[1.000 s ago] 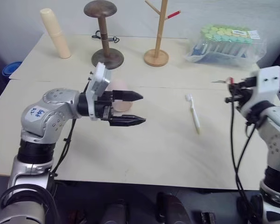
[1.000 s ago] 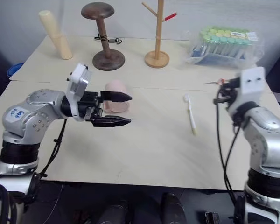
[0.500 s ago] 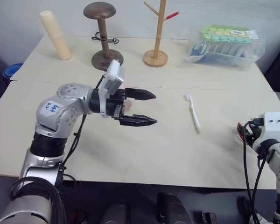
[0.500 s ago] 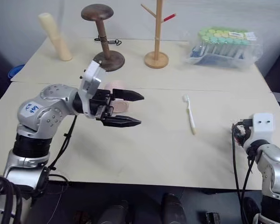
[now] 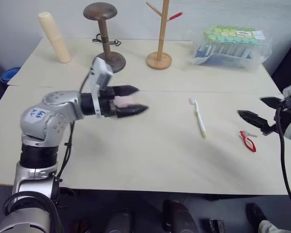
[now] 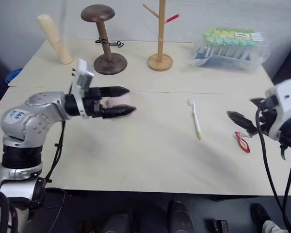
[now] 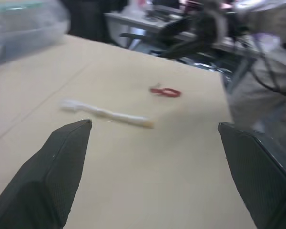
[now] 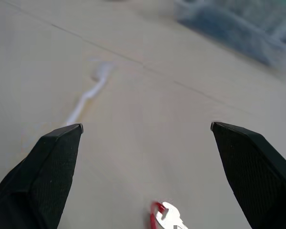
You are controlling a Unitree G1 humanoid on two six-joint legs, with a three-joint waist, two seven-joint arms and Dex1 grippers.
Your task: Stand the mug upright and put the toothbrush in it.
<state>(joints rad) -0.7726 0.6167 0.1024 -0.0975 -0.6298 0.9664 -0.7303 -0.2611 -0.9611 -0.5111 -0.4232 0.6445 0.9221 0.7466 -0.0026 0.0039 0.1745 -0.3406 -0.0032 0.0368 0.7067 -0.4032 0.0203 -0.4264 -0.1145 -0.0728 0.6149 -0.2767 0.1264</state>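
Near tabletop right edge: right gripper (image 5: 258, 110) back in view, jaws now apart, red looped item (image 5: 247, 141) lying beneath. Left gripper (image 5: 132, 100) spread, swung left around mug (image 6: 117, 101) at tabletop centre-left. Toothbrush (image 5: 200, 117) untouched, right of centre. Mug grasp pending.

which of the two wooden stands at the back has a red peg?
The tall pale branched stand, on a round light base, right of the dark mushroom-topped stand. A red peg sticks out of its upper right side; the dark stand has only a dark looped cord behind it.
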